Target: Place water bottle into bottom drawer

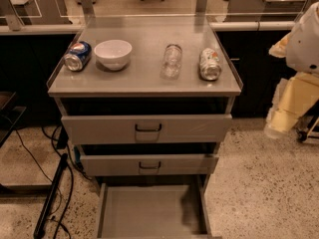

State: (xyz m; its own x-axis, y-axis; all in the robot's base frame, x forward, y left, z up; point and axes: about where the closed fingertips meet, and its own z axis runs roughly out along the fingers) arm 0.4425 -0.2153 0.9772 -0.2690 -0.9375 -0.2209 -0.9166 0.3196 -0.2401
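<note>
Gripper [285,114] state: open. It hangs beside the cabinet, well to the right of the water bottle [172,61] and higher. I see the water bottle lying on its side on the cabinet top [149,86]. Just right of the bottle: crushed can [210,63]. Left of the bottle: white bowl [113,54], then Pepsi can [78,55]. Below the bottle: two upper drawers [148,128], each slightly open, then the bottom drawer [144,210], pulled out furthest.
</note>
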